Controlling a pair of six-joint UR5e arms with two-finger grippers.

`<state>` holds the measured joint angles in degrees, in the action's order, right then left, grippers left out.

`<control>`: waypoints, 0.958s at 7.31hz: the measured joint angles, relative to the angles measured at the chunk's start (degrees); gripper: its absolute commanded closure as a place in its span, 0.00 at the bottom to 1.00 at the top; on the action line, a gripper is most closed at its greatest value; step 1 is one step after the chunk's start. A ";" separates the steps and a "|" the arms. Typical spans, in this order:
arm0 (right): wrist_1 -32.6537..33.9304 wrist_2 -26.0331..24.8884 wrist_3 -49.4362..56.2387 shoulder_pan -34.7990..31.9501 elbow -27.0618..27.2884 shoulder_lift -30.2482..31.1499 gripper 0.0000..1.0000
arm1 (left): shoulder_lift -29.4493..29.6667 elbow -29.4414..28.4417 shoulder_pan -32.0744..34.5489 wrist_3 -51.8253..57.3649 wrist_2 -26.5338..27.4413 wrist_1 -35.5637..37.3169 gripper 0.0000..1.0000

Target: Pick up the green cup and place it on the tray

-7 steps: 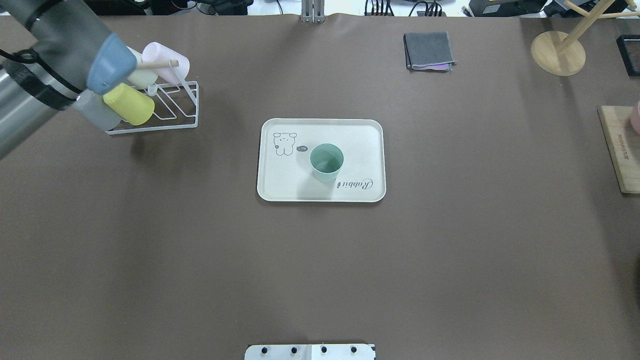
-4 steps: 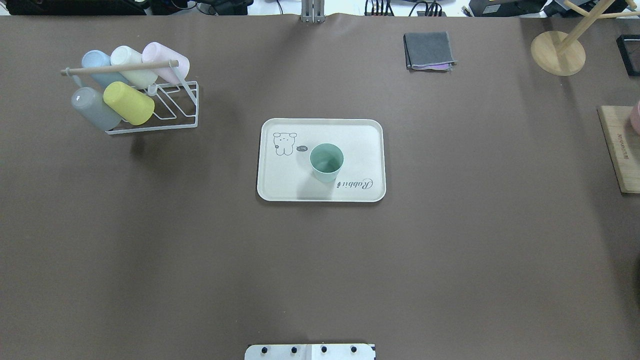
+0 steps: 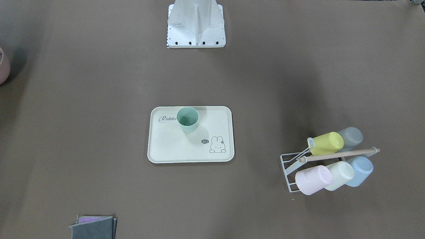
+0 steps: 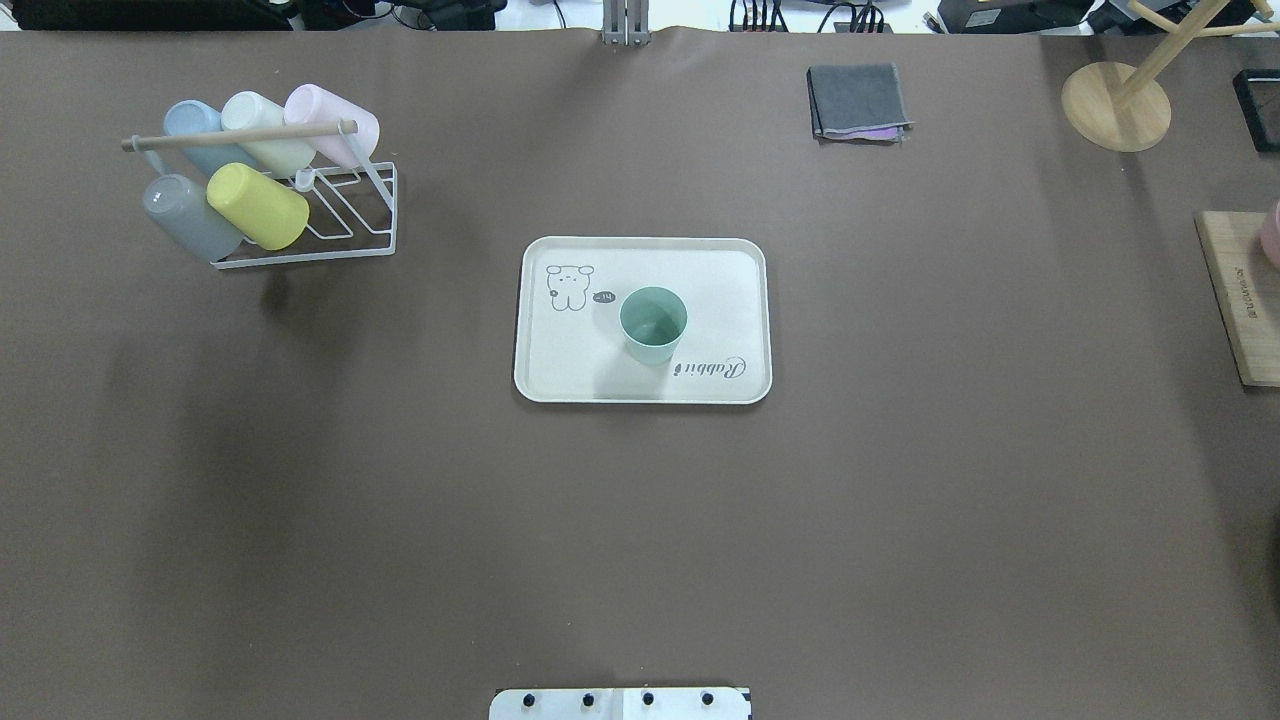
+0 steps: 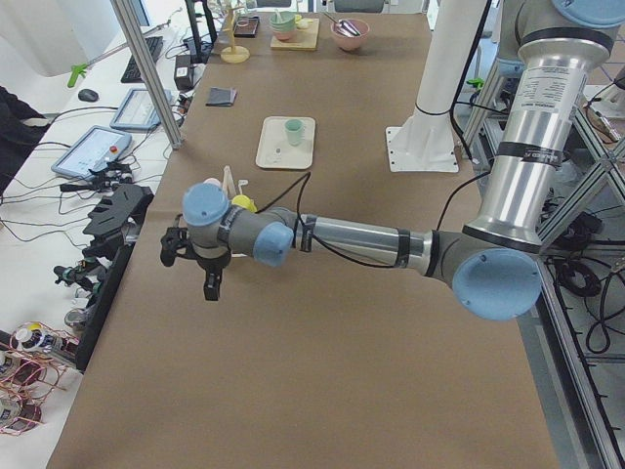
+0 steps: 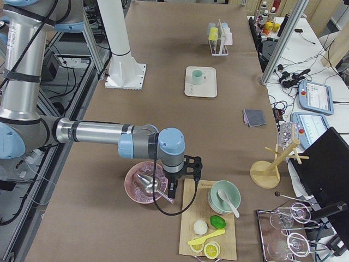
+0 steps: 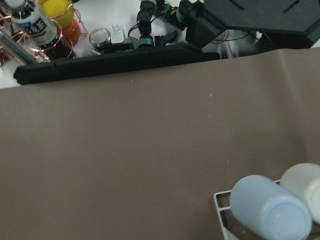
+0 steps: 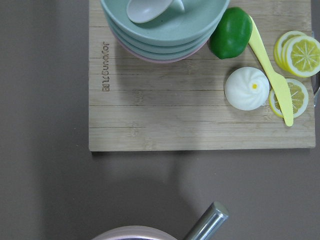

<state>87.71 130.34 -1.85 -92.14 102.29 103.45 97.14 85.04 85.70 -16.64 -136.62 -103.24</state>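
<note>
The green cup (image 4: 653, 325) stands upright on the cream tray (image 4: 570, 365) near its "Rabbit" script, in the middle of the table. Both also show in the front view, the cup (image 3: 188, 119) and the tray (image 3: 172, 146). Neither gripper is in the overhead or front view. In the exterior left view my left gripper (image 5: 195, 269) hangs above the table beside the cup rack, far from the tray. In the exterior right view my right gripper (image 6: 185, 183) hangs over the wooden board's edge by a pink bowl. Both grippers are open.
A white wire rack (image 4: 300, 215) with several cups, one yellow-green (image 4: 258, 206), stands at the far left. A folded grey cloth (image 4: 858, 100), a wooden stand (image 4: 1115, 105) and a wooden board (image 4: 1240, 300) with bowls and food are at the right. The foot of a white post (image 3: 196, 26) is at the near edge.
One second ago my left arm reached over the cup rack in the overhead view. It has since drawn out of that view. The cup and tray have not moved.
</note>
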 measured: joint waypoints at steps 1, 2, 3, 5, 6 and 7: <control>0.00 0.00 0.00 0.01 -0.04 0.00 0.00 | -3.98 0.88 0.35 4.27 -0.44 0.11 0.01; 0.00 0.00 0.00 0.02 -0.08 0.00 0.00 | -6.33 1.89 0.74 6.52 -0.54 0.48 0.01; 0.00 0.00 0.00 0.02 -0.12 0.00 0.00 | -7.45 2.61 1.78 7.41 -0.56 0.87 0.01; 0.00 0.00 0.00 0.01 -0.16 0.00 0.00 | -7.95 5.44 4.26 8.11 -0.57 6.24 0.01; 0.00 0.00 0.00 0.00 -0.16 0.00 0.00 | -8.08 7.32 5.05 8.68 -0.54 10.15 0.01; 0.00 0.00 0.00 0.00 -0.16 0.00 0.00 | -8.32 8.21 5.44 9.52 -0.49 12.55 0.01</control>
<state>87.72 130.34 -1.85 -92.13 102.13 103.45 88.82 93.25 91.14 -7.12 -137.11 -90.69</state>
